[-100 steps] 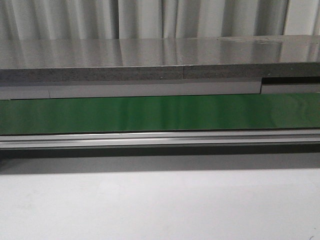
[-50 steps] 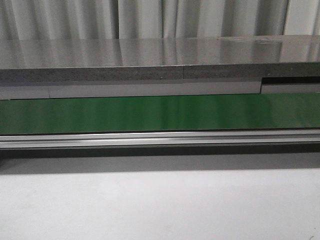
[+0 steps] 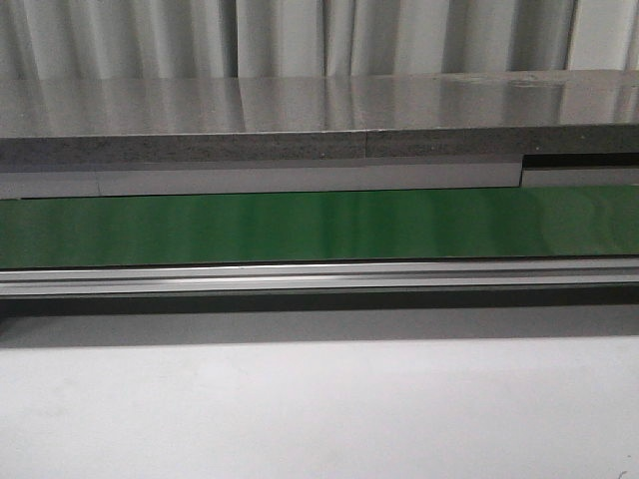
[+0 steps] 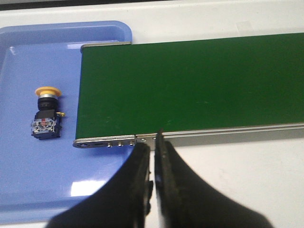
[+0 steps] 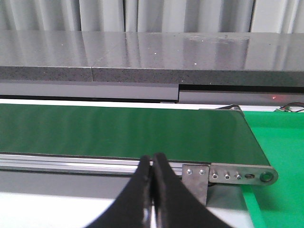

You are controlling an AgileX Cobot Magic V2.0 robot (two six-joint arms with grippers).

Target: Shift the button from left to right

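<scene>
Both grippers pinched closed, empty: left gripper [image 4: 153, 142] and right gripper [image 5: 152, 164] at the belt's near rail. Button [image 4: 45, 113] lies on the blue tray [image 4: 19, 156] off the green belt's [image 3: 319, 228] left end. Pick not started; left must open, reach it.

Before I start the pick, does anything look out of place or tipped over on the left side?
Only one thing: the button lies on its side in the blue tray, cap pointing away from the gripper, beside the green belt. Nothing looks spilled or damaged.
</scene>
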